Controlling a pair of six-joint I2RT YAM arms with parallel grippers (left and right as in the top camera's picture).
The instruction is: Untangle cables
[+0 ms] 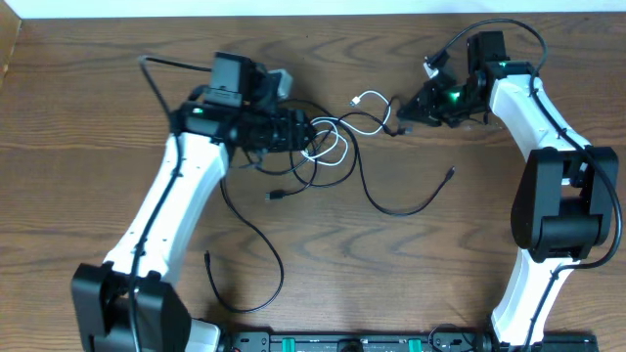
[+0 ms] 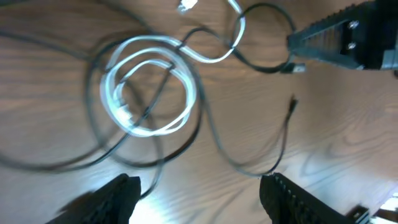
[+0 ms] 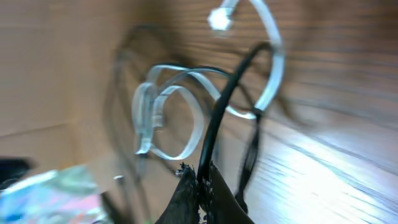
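Note:
The cables lie tangled mid-table: a white cable coiled in loops, with thin black cables crossing it and trailing right and down to the front. My left gripper hovers at the tangle's left side. In the left wrist view it is open, with the white coil ahead of the fingers and only bare wood between them. My right gripper sits at the tangle's right end. In the right wrist view it is shut on a black cable that rises past the white loops.
One loose black cable curls toward the front left of the wooden table. A black unit lines the front edge between the arm bases. The table's back edge meets a white wall. My right gripper's tip shows in the left wrist view.

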